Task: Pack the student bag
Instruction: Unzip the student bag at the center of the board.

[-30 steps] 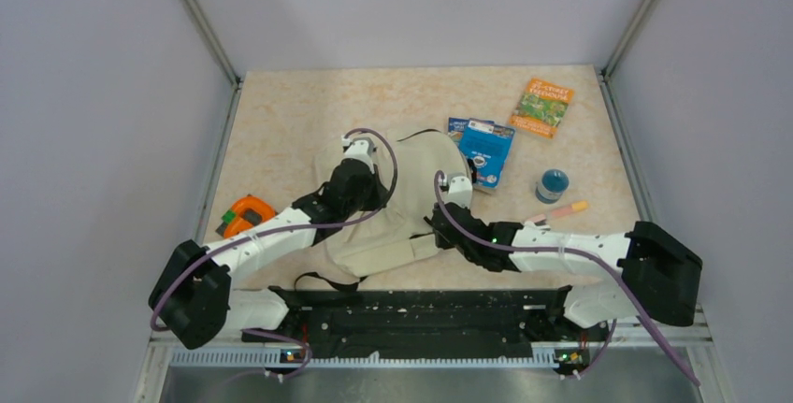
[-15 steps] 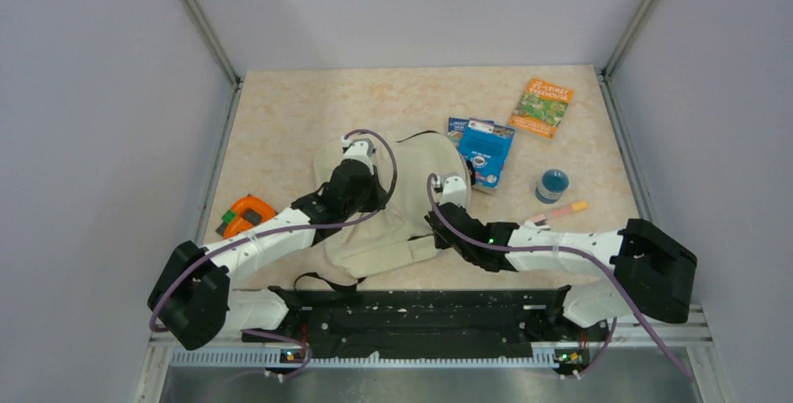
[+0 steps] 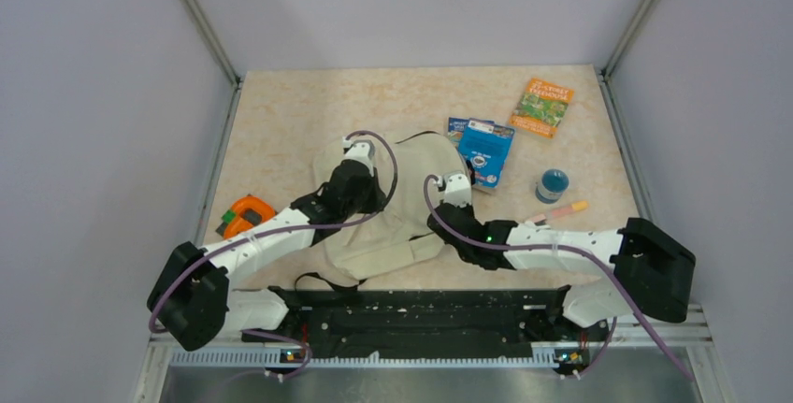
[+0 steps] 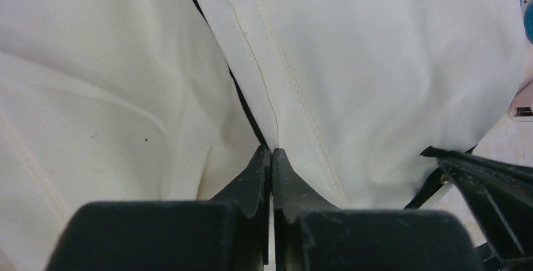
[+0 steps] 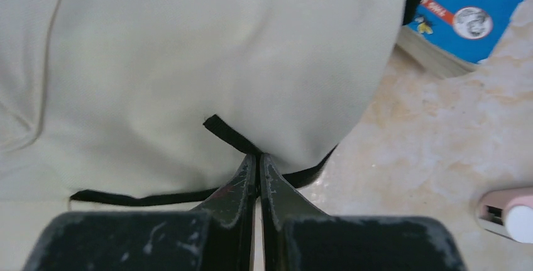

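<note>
Pinching the bag (image 3: 421, 165), left gripper (image 4: 271, 151) clamped on its seam (image 4: 264, 95), right gripper (image 5: 258, 158) nipping a black tab (image 5: 220, 129); books (image 3: 486, 151), jar (image 3: 552, 184), marker (image 3: 561, 210) lie outside, so I reckon packing's barely begun

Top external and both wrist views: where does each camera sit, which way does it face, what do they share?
Top external: above and behind the bases, looking down on the table; left arm and right arm show whole.
Left wrist: looking along the left gripper, shut at a zipper seam of the student bag.
Right wrist: looking along the right gripper, shut on a black tab of that bag.
Shared: student bag in all; blue book in right wrist and top.
</note>
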### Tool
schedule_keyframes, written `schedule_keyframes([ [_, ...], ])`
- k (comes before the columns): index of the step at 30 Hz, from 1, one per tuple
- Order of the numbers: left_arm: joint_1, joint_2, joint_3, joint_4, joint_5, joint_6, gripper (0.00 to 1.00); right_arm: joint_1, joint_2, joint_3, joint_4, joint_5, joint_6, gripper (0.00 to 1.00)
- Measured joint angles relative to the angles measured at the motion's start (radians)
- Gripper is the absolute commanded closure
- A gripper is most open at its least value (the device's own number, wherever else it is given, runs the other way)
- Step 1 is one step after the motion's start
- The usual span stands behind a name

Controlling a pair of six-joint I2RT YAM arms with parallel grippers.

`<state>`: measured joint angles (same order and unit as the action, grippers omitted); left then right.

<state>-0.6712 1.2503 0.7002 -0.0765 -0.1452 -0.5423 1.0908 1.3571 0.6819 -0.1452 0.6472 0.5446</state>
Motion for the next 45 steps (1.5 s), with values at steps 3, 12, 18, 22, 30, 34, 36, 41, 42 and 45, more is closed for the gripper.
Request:
schedule_keyframes([
  [3,0.004,-0.012,0.000,-0.014,0.000,0.016,1.00,0.000,0.001,0.014,-0.045,0.087,-0.011,1.00],
  [12,0.031,-0.048,-0.002,-0.037,0.022,0.037,1.00,-0.073,-0.079,0.004,-0.012,0.129,-0.060,1.00],
  [18,0.038,-0.058,-0.005,-0.042,0.022,0.069,1.00,-0.159,-0.200,-0.055,0.098,0.037,-0.135,1.00],
  [22,0.043,-0.059,-0.005,-0.047,0.065,0.135,0.74,-0.171,-0.255,-0.089,0.176,-0.047,-0.203,1.00],
  [30,-0.042,-0.075,0.008,-0.058,0.080,0.274,0.26,-0.173,-0.296,-0.107,0.273,-0.142,-0.248,1.00],
  [34,-0.105,-0.137,-0.006,0.029,0.089,0.323,0.25,-0.176,-0.306,-0.145,0.297,-0.164,-0.247,1.00],
  [36,-0.125,-0.169,-0.042,0.131,0.133,0.330,0.24,-0.178,-0.315,-0.161,0.307,-0.174,-0.246,1.00],
  [41,-0.161,-0.126,-0.111,0.314,0.220,0.322,0.24,-0.178,-0.337,-0.178,0.335,-0.189,-0.246,1.00],
  [42,-0.170,-0.099,-0.111,0.338,0.228,0.320,0.23,-0.178,-0.341,-0.179,0.337,-0.191,-0.246,1.00],
  [45,-0.201,-0.037,-0.111,0.399,0.236,0.322,0.23,-0.178,-0.345,-0.179,0.341,-0.197,-0.245,1.00],
])
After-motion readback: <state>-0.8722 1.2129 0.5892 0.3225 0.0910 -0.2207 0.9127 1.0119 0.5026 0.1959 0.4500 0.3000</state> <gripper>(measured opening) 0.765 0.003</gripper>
